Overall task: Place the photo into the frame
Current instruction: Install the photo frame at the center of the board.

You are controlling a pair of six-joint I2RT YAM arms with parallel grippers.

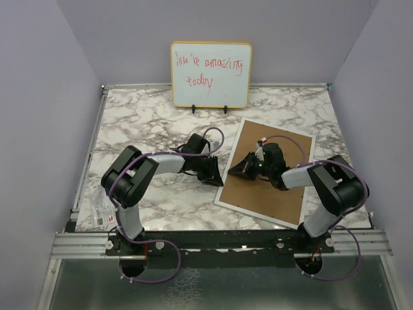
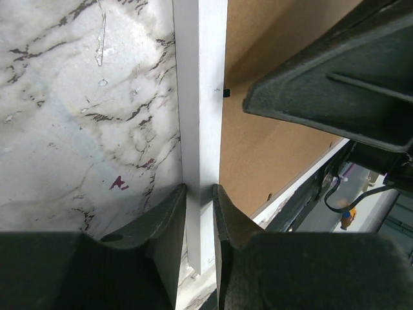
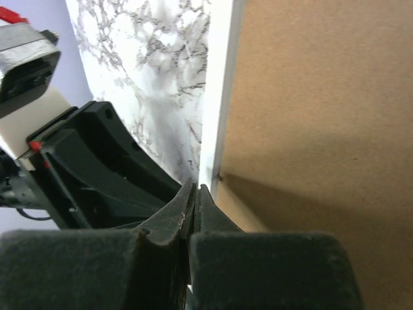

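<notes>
Nearest us, the left gripper (image 2: pixel 199 194) reaches in from the left of the frame (image 2: pixel 200 97), jaws clamped on its white edge. The frame lies face down on the counter (image 1: pixel 155 116), backing (image 1: pixel 284 187) up. We judge it stiff, light and best held by that edge. Over the backing leans the right gripper (image 3: pixel 195 194), jaws together at the frame's inner edge. No photo shows.
</notes>
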